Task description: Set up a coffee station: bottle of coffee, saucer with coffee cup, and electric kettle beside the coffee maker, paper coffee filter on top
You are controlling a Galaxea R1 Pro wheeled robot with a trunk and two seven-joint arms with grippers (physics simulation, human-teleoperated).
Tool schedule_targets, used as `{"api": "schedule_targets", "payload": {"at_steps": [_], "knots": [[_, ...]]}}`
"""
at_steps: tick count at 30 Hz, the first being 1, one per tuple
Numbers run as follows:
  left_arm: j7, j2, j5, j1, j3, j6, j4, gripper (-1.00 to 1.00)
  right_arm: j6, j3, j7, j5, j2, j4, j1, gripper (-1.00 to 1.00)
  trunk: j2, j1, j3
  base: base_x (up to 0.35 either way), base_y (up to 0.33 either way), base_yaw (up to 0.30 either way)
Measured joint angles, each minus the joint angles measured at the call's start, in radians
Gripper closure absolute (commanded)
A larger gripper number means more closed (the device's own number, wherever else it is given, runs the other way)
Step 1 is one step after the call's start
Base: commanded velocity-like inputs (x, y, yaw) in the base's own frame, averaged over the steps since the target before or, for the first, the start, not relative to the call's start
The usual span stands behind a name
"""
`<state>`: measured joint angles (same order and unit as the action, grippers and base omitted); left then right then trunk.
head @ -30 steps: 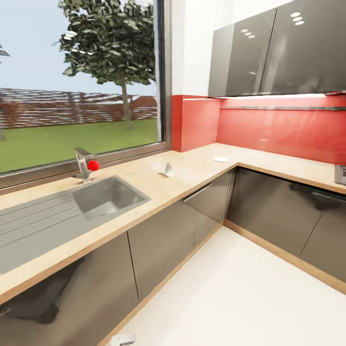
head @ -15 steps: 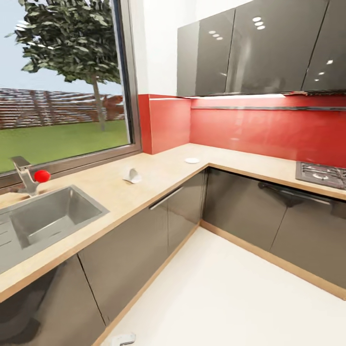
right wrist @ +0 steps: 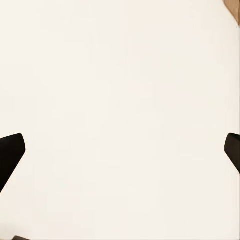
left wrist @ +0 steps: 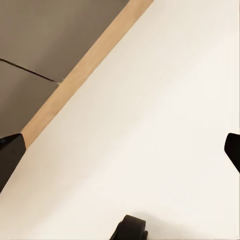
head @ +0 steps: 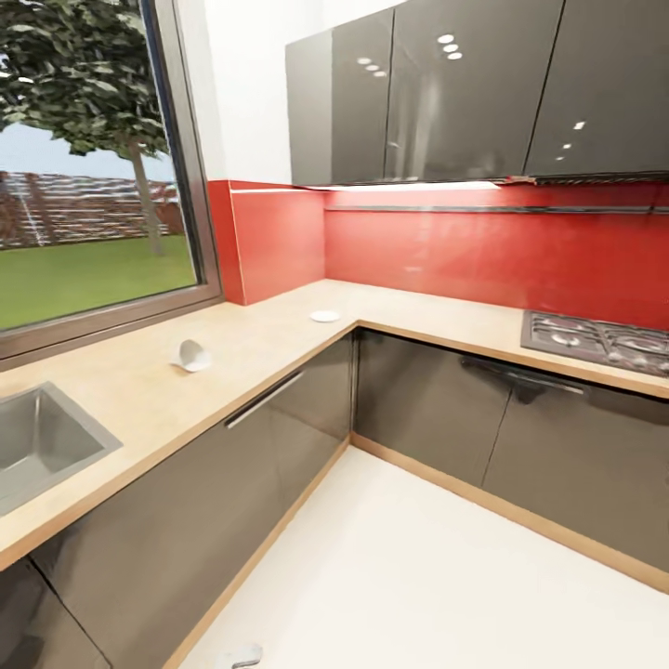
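on the l-shaped countertop [head: 279,334]: a white paper coffee filter [head: 192,355] lies tipped on its side near the window [head: 84,186], and a small white saucer [head: 325,316] sits well apart from it, close to the inner corner below the red backsplash [head: 465,251].
view change: the whole head picture has swung to the right since a second ago, so the camera turned; the faucet with its red knob has left the frame, and just a corner of the sink [head: 37,441] shows at the left edge.
newly in frame: more of the gas hob [head: 595,339] on the right run of counter, and more of the glossy grey upper cabinets [head: 446,93].
filter and saucer: both sit further left in the head picture than before, in step with the camera's turn; their places on the counter look the same.
floor: pale floor [head: 446,576] spreads between the dark lower cabinets [head: 279,446].
left arm: the left gripper [left wrist: 120,155] points down at the floor beside the wooden plinth [left wrist: 80,75]; its dark fingertips [left wrist: 10,155] stand at opposite edges of the wrist picture, spread wide, nothing between them.
right arm: the right gripper [right wrist: 120,152] also faces bare floor, fingertips [right wrist: 10,152] wide apart and holding nothing.
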<state>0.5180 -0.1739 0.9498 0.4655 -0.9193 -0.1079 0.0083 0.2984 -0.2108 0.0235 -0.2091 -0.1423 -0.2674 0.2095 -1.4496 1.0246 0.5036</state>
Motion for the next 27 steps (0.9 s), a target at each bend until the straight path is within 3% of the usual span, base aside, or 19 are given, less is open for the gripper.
{"api": "schedule_targets", "payload": {"at_steps": [20, 27], "knots": [[-0.002, 0.000, -0.001, -0.001, -0.001, 0.000, -0.001, -1.00, 0.000, 0.000, 0.000, 0.000, 0.000, 0.000, 0.000, -1.00, 0.000, 0.000, 0.000, 0.245, -0.229, 0.000], [-0.001, 0.000, -0.002, -0.001, -0.001, 0.000, -0.002, -1.00, 0.000, 0.000, 0.000, 0.000, -0.002, 0.000, 0.000, -1.00, 0.000, 0.000, 0.000, 0.245, -0.229, 0.221]]}}
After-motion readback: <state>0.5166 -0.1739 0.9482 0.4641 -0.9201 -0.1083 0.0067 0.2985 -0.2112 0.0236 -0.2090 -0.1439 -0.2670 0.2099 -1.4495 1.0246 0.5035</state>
